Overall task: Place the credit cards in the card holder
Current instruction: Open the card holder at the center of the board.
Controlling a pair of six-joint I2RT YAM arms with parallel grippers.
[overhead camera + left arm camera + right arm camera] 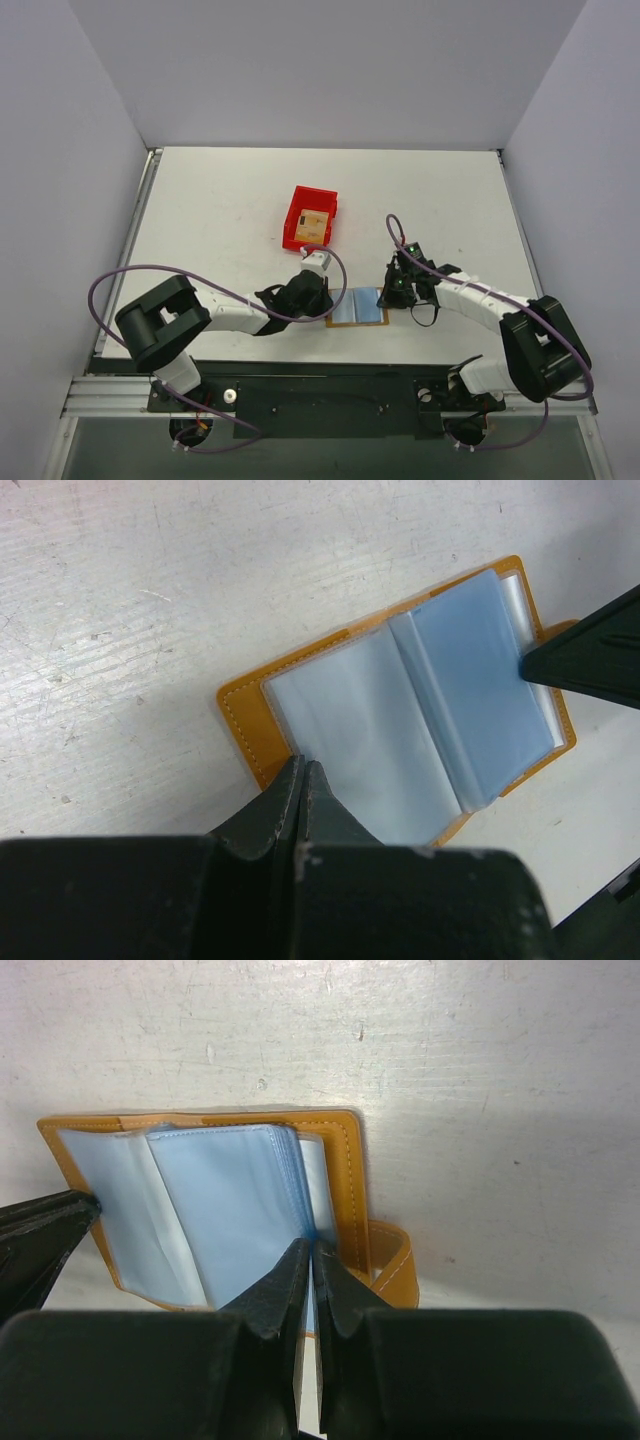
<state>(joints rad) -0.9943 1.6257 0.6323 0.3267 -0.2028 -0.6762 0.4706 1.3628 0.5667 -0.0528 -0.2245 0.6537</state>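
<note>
The card holder (357,307) lies open on the table between both arms, orange-tan with light blue and clear sleeves (360,740). My left gripper (303,765) is shut, its tips pinching the near left edge of the holder's clear sleeve. My right gripper (308,1247) is shut on the edge of the stack of blue sleeves (220,1200), next to the orange cover and its tab (395,1265). One tan credit card (313,224) lies in the red bin (298,208), apart from both grippers.
The red bin stands behind the holder near the table's middle. Purple cables loop over both arms (130,275). Grey walls close in the table on three sides. A black rail runs along the near edge (320,395).
</note>
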